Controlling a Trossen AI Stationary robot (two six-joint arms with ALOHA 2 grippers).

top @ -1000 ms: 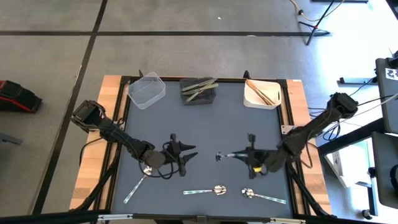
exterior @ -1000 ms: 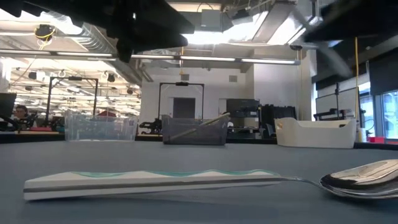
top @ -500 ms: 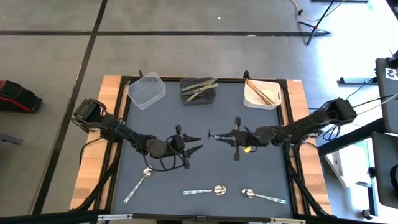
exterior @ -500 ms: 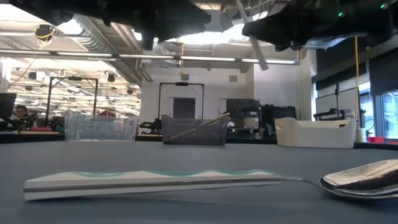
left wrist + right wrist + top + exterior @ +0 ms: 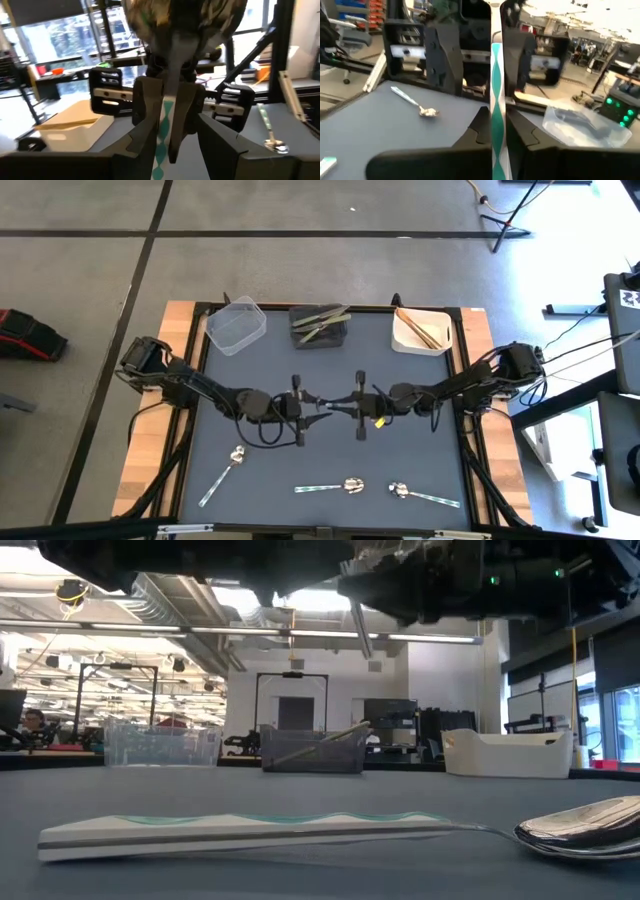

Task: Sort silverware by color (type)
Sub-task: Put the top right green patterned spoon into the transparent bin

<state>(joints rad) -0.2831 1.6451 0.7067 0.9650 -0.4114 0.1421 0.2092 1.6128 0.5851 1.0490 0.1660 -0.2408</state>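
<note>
Pinching one silver spoon with a teal-striped handle [image 5: 496, 75] in my right gripper [image 5: 345, 404], my left gripper [image 5: 312, 402] spread around it; three silver spoons [image 5: 345, 485] lie on the table [image 5: 400, 450].

From overhead the spoon [image 5: 327, 406] passed between the two grippers is mostly buried under their dark fingers, its bowl is a blur up close in the left wrist view, and the low view crops the near spoon's [image 5: 300, 830] bowl at the edge.
</note>
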